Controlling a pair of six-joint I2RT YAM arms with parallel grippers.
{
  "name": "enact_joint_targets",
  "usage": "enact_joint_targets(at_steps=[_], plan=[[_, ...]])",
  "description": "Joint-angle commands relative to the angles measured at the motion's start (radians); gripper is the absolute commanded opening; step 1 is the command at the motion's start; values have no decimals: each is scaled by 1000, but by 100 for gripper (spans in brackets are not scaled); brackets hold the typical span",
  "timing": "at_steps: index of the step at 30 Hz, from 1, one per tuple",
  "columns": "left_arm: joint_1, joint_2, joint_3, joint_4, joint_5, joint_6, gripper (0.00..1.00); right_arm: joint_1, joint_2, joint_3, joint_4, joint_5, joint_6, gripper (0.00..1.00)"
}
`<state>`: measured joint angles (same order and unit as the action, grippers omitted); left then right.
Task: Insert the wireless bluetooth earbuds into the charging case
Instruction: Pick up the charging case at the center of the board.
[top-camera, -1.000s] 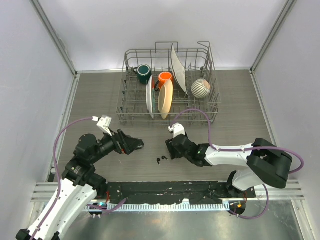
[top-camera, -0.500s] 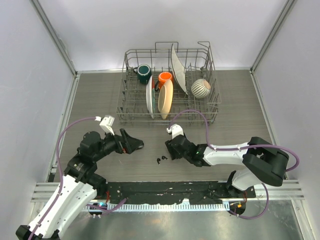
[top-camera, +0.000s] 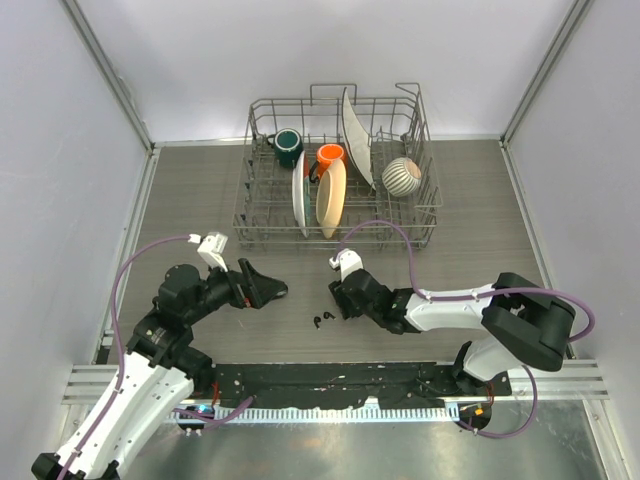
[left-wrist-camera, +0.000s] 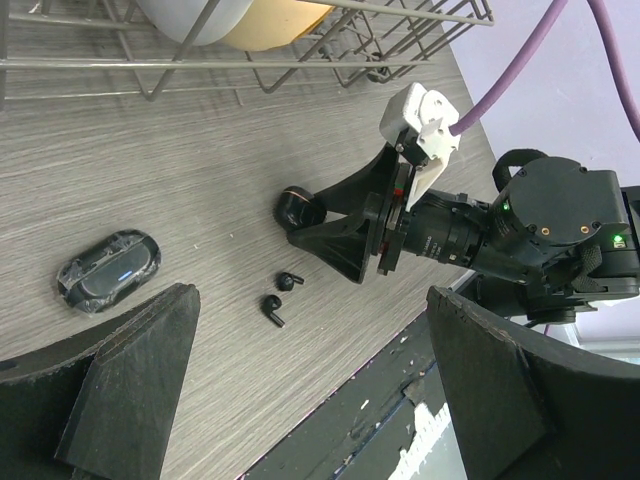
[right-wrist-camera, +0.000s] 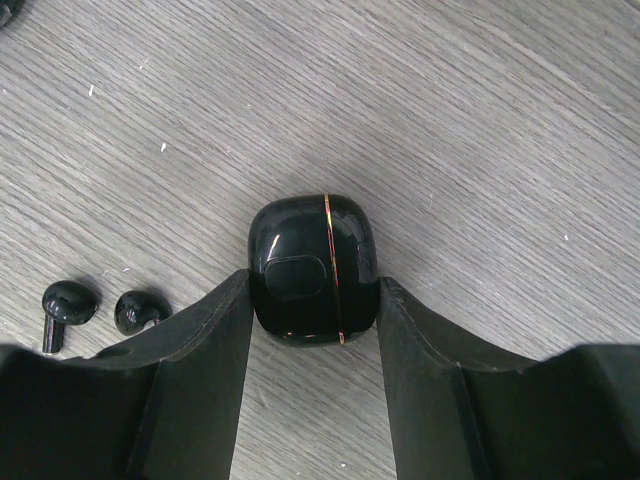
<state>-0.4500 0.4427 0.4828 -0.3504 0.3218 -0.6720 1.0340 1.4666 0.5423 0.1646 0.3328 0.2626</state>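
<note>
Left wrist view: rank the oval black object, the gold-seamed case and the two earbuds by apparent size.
1. oval black object, though probably nearest the camera.
2. gold-seamed case, partly hidden.
3. two earbuds, alike.

Grey wood-grain tabletop (top-camera: 200, 200), grain running left to right. Plain pale wall panels (top-camera: 300, 60) close it in on three sides, with slanting aluminium posts (top-camera: 108, 75) at the back corners. A wire dish rack (top-camera: 265, 200) stands near the back wall. A ribbed metal rail (top-camera: 590, 378) lines the near edge. Light is even, shadows soft.
</note>
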Motion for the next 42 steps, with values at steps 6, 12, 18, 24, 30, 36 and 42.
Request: enact_joint_targets(at_steps=[6, 12, 18, 24, 30, 36, 42], plan=[[2, 5, 36, 17, -3, 0, 100, 1, -95, -10, -10, -27, 1, 11], [2, -48, 16, 100, -49, -84, 100, 3, -328, 24, -46, -127, -49, 1], [2, 16, 31, 127, 37, -158, 100, 3, -440, 105, -106, -319, -137, 1], [2, 162, 96, 178, 209, -135, 100, 125, -518, 148, -125, -283, -353, 1], [2, 160, 106, 263, 264, -167, 100, 233, -543, 151, -122, -97, -540, 1], [-10, 174, 51, 429, 411, -247, 95, 265, -543, 134, -45, -17, -557, 1], [-30, 165, 30, 430, 410, -242, 92, 270, -552, 127, -1, -1, -546, 1]])
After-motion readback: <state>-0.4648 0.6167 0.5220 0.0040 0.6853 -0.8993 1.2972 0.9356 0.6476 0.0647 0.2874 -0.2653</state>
